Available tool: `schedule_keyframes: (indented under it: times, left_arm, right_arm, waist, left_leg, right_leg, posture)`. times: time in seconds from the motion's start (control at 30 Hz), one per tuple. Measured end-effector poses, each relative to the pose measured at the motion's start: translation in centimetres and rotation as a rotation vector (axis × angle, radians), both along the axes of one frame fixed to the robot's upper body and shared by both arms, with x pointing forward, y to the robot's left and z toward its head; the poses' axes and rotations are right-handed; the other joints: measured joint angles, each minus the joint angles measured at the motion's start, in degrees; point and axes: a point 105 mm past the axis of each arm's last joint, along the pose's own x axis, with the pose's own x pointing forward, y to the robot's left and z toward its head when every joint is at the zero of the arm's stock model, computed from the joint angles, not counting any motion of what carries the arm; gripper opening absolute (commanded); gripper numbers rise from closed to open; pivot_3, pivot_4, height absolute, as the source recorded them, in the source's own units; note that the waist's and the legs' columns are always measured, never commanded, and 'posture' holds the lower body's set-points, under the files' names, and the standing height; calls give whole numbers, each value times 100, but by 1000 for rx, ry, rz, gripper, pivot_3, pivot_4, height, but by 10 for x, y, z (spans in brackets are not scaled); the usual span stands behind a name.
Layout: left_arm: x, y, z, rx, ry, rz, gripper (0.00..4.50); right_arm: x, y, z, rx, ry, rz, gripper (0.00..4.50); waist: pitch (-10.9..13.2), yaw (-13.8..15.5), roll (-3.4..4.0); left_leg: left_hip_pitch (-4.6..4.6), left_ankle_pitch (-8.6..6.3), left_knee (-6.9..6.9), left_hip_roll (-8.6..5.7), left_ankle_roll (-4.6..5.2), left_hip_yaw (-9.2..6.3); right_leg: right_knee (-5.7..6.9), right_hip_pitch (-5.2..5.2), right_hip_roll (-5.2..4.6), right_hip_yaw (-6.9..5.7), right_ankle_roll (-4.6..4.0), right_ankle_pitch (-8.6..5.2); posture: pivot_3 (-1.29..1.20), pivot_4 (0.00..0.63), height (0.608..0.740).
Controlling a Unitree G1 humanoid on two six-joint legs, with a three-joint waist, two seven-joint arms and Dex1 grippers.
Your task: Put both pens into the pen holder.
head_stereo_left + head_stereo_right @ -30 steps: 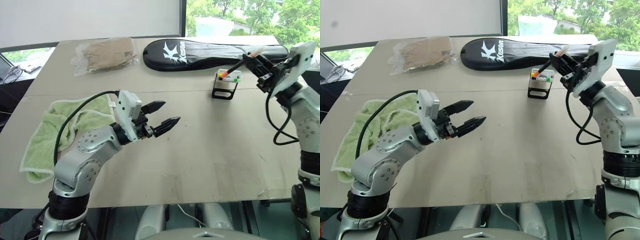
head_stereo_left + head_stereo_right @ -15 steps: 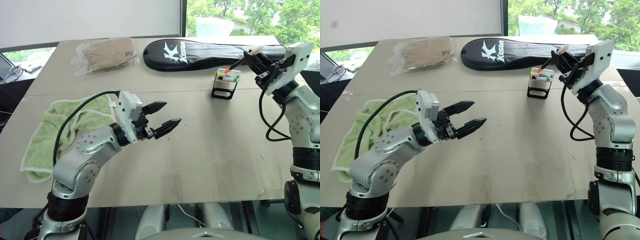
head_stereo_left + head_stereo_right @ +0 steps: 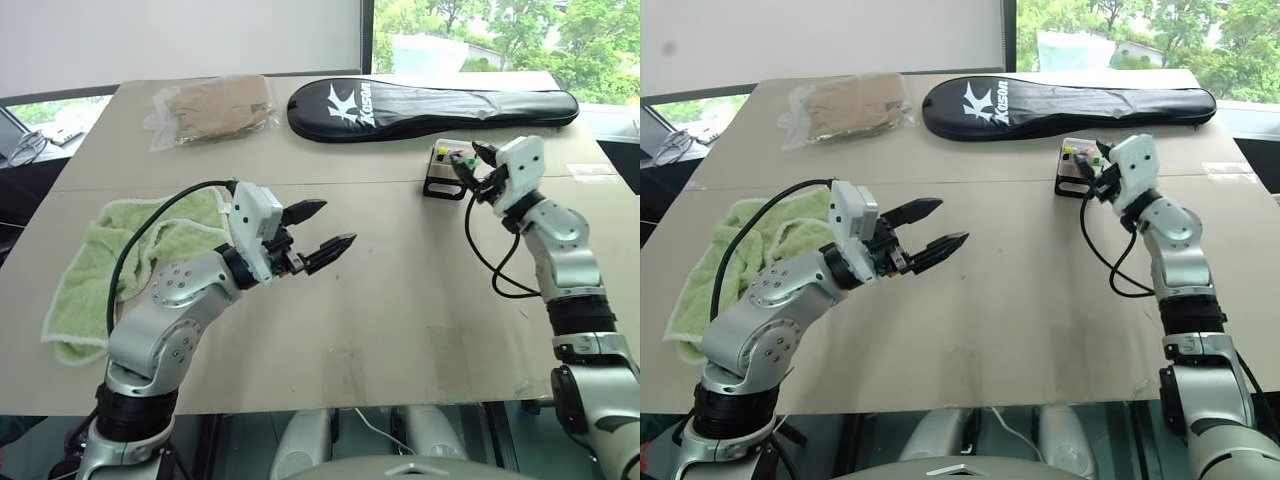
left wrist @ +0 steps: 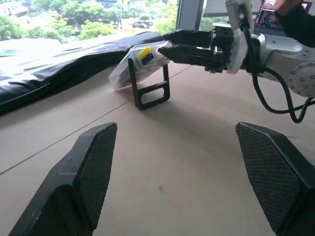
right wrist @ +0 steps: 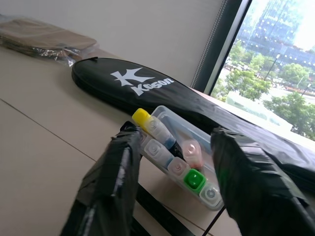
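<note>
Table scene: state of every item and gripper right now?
left gripper: open, empty, above the table.
right gripper: open, at the pen holder.
pen holder: standing tilted on its frame, pen ends showing in its slots.
racket bag: closed, lying flat.
green towel: crumpled.
plastic bag: lying flat.

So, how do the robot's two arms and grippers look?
Both arms are built of rounded silver-grey metal segments with small screw holes and black bands at the joints. Each wrist carries a white boxy housing, and a black cable loops from it along the arm. The left gripper and the right gripper each have two black fingers that taper to tips; the left fingers' inner pads are finely textured.
</note>
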Motion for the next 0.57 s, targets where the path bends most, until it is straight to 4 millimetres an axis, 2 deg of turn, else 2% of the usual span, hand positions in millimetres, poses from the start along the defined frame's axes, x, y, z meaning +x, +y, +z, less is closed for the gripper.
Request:
schedule_keyframes:
  times: [0.07,0.13,0.27,0.33,0.43,0.57]
  left_arm:
    - [5,3,0,-7,-6,45,3981]
    - [7,7,1,-14,-5,74,3981]
    - [1,26,-18,18,49,162,3981]
    - [-9,38,-32,35,98,208,3981]
    - [-28,56,-50,50,162,288,3981]
    - [-44,67,-69,59,232,353,3981]
  right_arm:
    - [-3,0,5,-3,-16,8,4487]
    - [-11,-2,11,-9,-31,29,4487]
    - [-53,-5,14,-30,33,153,4487]
    - [-77,-10,6,-67,116,203,4487]
    - [-118,-23,-25,-96,328,255,4487]
    - [-145,-38,-57,-95,476,242,4487]
  waist:
    - [0,0,0]
    - [0,6,0]
    - [0,18,0]
    - [-1,18,0]
    - [-3,49,-2]
    - [-3,99,-2]
  left_leg:
    - [0,0,2,1,0,-1]
    - [-5,0,2,2,0,-8]
    - [-17,0,2,7,0,-14]
    - [-19,-1,0,10,1,-13]
    - [-16,-1,0,10,2,-14]
    - [23,-7,-1,10,12,-6]
  right_leg:
    - [0,0,0,1,0,0]
    - [-1,0,-1,4,0,0]
    - [-12,-1,-2,2,0,0]
    - [-16,-1,-3,5,0,0]
    - [-13,3,-3,1,0,0]
    - [-8,35,-3,12,0,0]
  posture:
    - [0,150,740]
    - [0,150,740]
    - [0,150,740]
    - [0,150,740]
    - [0,150,740]
    - [0,150,740]
